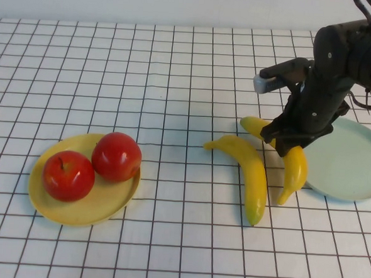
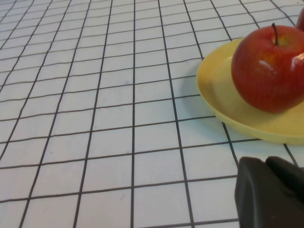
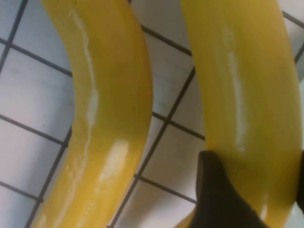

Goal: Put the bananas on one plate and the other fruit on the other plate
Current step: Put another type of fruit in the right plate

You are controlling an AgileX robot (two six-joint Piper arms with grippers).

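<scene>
Two yellow bananas lie side by side on the table. My right gripper (image 1: 291, 143) stands over the right banana (image 1: 295, 171), next to the pale blue-green plate (image 1: 354, 162), which holds nothing. In the right wrist view my right gripper (image 3: 253, 161) has its dark fingers (image 3: 221, 194) pressed on both sides of that banana (image 3: 237, 71); the left banana (image 3: 104, 109) lies free beside it (image 1: 249, 171). Two red apples (image 1: 68, 175) (image 1: 116, 157) sit on the yellow plate (image 1: 73, 217). My left gripper (image 2: 268, 162) is shut and empty near the yellow plate (image 2: 228, 99) and an apple (image 2: 268, 69).
The table has a white cloth with a black grid. The blue-green plate lies at the right edge of the high view. The right arm (image 1: 341, 66) reaches in from the upper right.
</scene>
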